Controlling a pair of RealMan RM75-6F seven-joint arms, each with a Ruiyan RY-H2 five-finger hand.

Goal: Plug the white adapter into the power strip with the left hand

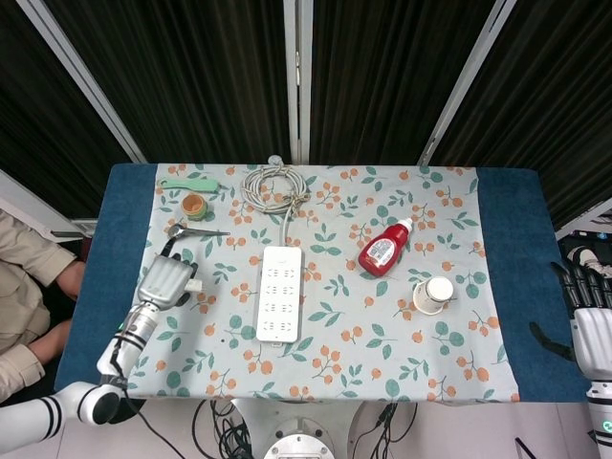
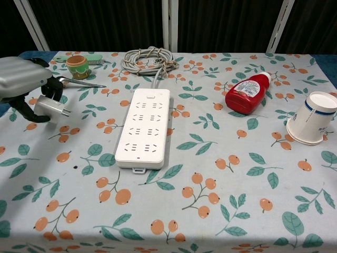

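My left hand (image 1: 166,280) (image 2: 23,83) grips the white adapter (image 2: 48,107) (image 1: 192,285), lifted above the cloth left of the power strip. The adapter's prongs point right toward the strip. The white power strip (image 1: 278,293) (image 2: 145,127) lies lengthwise at the table's middle, its grey cord coiled (image 1: 273,185) (image 2: 149,59) at the back. My right hand (image 1: 587,313) hangs off the table's right edge, fingers spread, holding nothing.
A red ketchup bottle (image 1: 382,251) (image 2: 247,94) lies right of the strip, a paper cup (image 1: 432,294) (image 2: 312,124) upside down beyond it. Metal tongs (image 1: 193,230), a small orange cup (image 1: 194,206) and a green brush (image 1: 188,184) sit at the back left. A person's arm (image 1: 29,277) is at the left.
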